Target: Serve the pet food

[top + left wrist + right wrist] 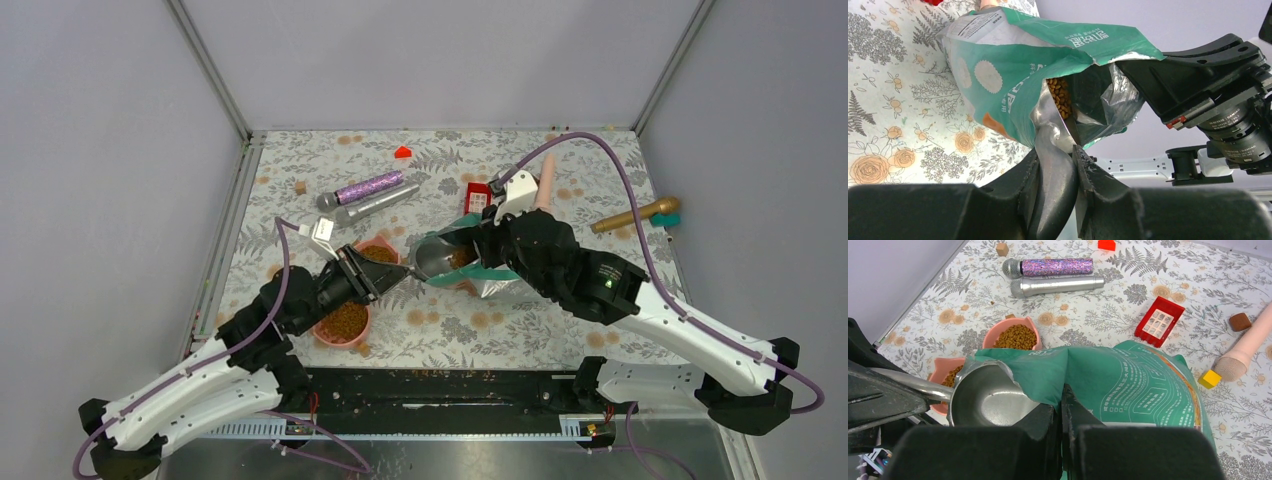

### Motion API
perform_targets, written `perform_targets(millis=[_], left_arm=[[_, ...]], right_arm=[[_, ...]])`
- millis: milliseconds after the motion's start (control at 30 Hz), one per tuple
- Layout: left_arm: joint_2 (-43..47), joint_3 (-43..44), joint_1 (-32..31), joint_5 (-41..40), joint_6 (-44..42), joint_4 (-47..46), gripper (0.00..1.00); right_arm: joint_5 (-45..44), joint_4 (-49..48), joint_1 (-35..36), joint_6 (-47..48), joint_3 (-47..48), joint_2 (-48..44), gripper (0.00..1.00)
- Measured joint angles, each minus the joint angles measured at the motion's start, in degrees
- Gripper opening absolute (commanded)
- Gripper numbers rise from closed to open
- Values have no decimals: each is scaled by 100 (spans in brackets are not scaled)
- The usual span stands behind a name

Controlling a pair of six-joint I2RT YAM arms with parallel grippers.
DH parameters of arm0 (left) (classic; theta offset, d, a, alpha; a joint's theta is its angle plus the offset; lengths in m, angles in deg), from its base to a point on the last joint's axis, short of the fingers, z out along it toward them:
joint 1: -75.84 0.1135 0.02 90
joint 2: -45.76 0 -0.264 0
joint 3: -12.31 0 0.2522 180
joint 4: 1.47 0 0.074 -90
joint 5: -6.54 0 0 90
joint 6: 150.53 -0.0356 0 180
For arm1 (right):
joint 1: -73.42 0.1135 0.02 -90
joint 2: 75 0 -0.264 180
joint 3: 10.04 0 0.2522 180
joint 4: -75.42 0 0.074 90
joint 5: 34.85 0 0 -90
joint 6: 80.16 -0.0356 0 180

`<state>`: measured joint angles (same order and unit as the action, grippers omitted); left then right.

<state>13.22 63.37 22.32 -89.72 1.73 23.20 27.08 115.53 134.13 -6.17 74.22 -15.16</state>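
The teal-green and silver pouch (490, 275) lies tilted near the table's middle, mouth toward the left. My right gripper (1062, 390) is shut on the pouch's (1128, 380) upper edge by the mouth. My left gripper (1055, 150) is shut on the handle of a metal scoop (1058, 170). The scoop's bowl (985, 400) sits at the pouch mouth and looks empty. Brown kibble (1060, 95) shows inside the open pouch (1013, 65). Two pink bowls hold kibble, one (343, 322) near my left arm and one (1015, 337) behind the scoop.
A purple glitter microphone (1053, 267) and a silver one (1058, 286) lie at the back left. A red block (1159, 321), a yellow cube (1209, 378), a brown cube (1240, 321) and a pink microphone (1248, 352) lie to the right. A gold microphone (635, 213) lies far right.
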Motion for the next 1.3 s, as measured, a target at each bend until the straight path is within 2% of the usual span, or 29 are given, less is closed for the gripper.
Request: perform_targets(millis=[167, 333, 533, 700, 967, 1300], left_arm=[[-87, 160, 13, 7, -245, 101, 0], [-822, 804, 63, 188, -699, 208, 0], [-1801, 1115, 149, 743, -1014, -527, 0], [-2184, 1248, 166, 1060, -1239, -1027, 0], [-2050, 1241, 175, 1056, -1381, -1056, 0], [-721, 741, 157, 295, -1032, -1021, 0]], right_arm=[[83, -44, -2, 201, 0, 0, 0], [-11, 173, -76, 625, 243, 83, 0], [-678, 527, -125, 988, 745, 503, 0], [-785, 557, -166, 994, 765, 518, 0], [-796, 584, -291, 863, 765, 437, 0], [-780, 638, -317, 820, 730, 306, 0]])
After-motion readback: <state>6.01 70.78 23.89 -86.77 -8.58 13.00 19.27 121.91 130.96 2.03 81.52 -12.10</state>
